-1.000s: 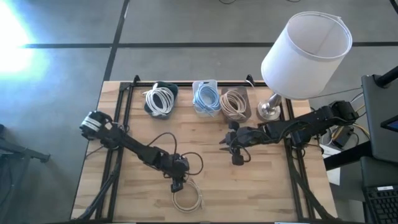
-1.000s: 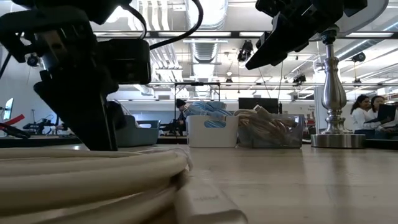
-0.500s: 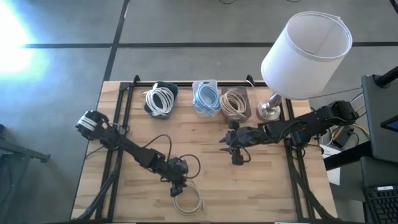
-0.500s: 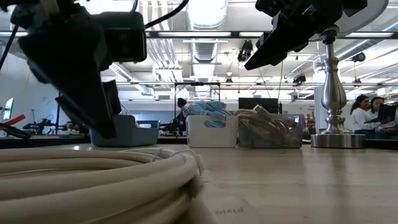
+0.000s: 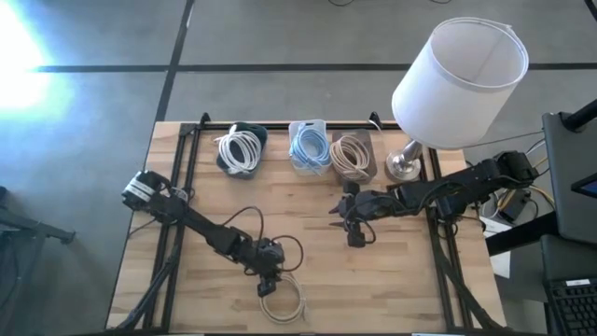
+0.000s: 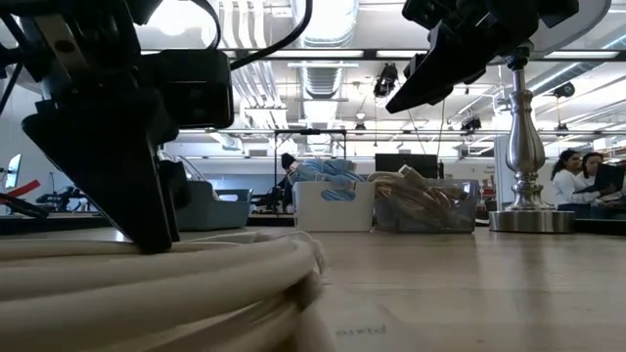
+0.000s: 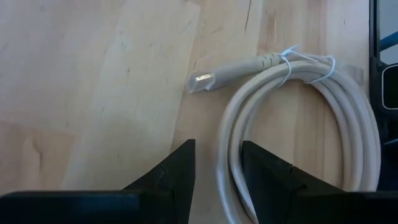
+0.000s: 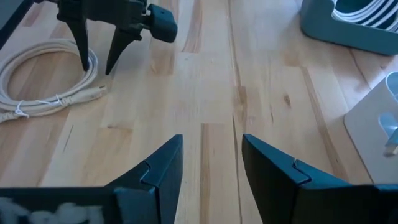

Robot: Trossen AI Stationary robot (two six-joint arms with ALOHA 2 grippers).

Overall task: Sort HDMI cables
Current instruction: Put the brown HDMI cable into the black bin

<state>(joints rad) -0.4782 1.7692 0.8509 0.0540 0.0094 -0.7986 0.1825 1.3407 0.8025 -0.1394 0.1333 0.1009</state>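
- At the bench's near edge lies one loose beige cable coil; our left hand stands directly over its far rim, fingers spread astride the strand.
- Our right hand, spread and empty, waits well right and farther.
- Sorted coils fill the far bins.

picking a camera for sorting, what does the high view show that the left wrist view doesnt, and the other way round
Only the high view shows the three bins at the table's far edge, white coils, light blue coils and tan coils, plus the lamp and the open, empty right gripper. Only the left wrist view shows the cable's metal plug and thin white tie. Both show the loose beige cable coil on the wood with the open left gripper straddling its strands.
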